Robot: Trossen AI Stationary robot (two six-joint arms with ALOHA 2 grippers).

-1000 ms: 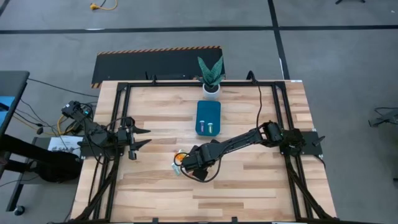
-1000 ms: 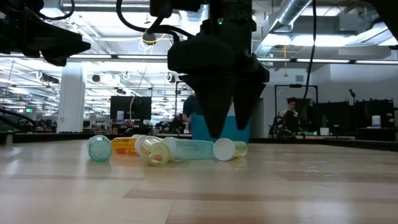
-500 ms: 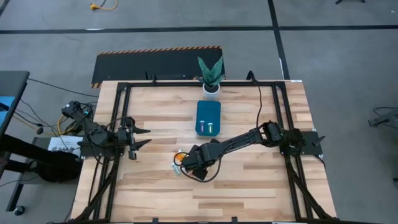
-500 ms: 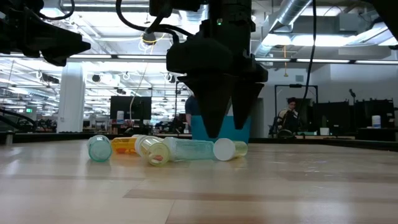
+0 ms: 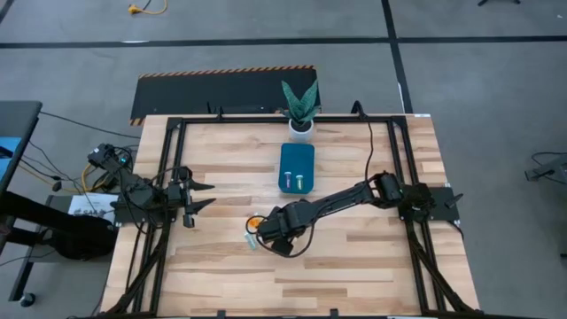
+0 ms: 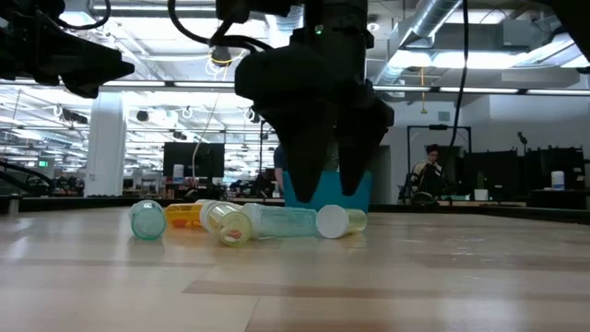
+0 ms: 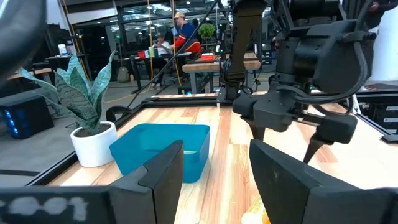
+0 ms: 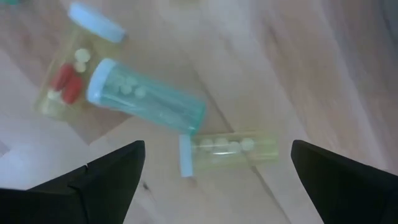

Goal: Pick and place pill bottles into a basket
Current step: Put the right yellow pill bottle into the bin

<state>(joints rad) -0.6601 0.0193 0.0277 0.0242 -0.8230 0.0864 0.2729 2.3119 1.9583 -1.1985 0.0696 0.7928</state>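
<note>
Lying beneath the spread right tool (image 8: 214,171): pill bottles (image 8: 227,149).

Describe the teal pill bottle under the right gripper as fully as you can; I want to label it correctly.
The teal pill bottle is a translucent blue-green plastic cylinder with a pale cap at one end, lying on its side on the wooden table. Small pale round pills show through its wall near the cap. Its capped end lies against a yellowish bottle with red capsules; its base nearly meets a yellow-green bottle. The open right gripper hangs above it, not touching.
</note>
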